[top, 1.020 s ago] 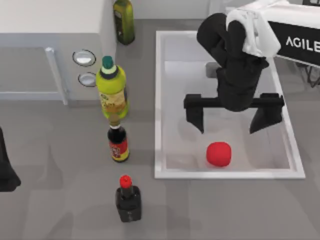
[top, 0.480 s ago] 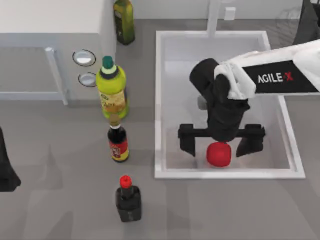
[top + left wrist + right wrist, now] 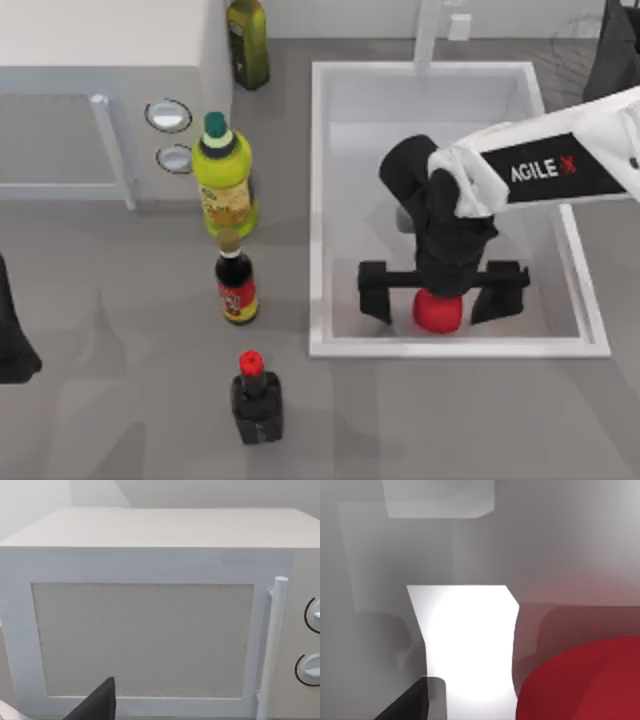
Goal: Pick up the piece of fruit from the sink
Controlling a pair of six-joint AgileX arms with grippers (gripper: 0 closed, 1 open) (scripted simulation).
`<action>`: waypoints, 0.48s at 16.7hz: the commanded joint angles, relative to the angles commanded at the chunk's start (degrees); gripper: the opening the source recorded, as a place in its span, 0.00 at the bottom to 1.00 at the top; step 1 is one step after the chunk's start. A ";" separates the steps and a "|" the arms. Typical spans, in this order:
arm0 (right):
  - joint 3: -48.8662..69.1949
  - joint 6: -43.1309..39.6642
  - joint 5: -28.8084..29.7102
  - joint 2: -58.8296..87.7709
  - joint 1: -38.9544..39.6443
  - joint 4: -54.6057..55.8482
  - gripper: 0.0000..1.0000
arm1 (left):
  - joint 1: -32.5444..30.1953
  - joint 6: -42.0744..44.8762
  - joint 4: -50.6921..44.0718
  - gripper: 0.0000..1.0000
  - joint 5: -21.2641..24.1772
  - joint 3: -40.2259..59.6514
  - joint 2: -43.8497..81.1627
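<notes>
Top view: right gripper point(image 3: 441, 296) low in the sink point(image 3: 318, 200), lower centre-right of frame, fingers spread wide with one either side of the piece of fruit point(image 3: 437, 313). Step in hand, as I judge it: straddling before the grasp. Next: close on the fruit, then lift. The sink holds just that fruit. Left gripper point(image 3: 10, 345) parked at left edge; fingers cannot be read.

Left wrist view: microwave point(image 3: 150, 615) fills the frame centre.

Right wrist view: fruit at lower right, close.

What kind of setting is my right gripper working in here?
Likely a rendered kitchen counter: a white sink with a faucet post, a microwave and sauce bottles beside it.
</notes>
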 joint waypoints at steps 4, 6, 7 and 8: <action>0.00 0.00 0.00 0.00 0.00 0.00 0.70 | 0.00 0.00 0.00 1.00 0.00 0.00 0.00; 0.00 0.00 0.00 0.00 0.00 0.00 0.55 | 0.00 0.00 0.00 1.00 0.00 0.00 0.00; 0.00 0.00 0.00 0.00 0.00 0.00 0.47 | 0.00 0.00 0.00 1.00 0.00 0.00 0.00; 0.00 0.00 0.00 0.00 0.00 0.00 0.40 | 0.00 0.00 0.00 1.00 0.00 0.00 0.00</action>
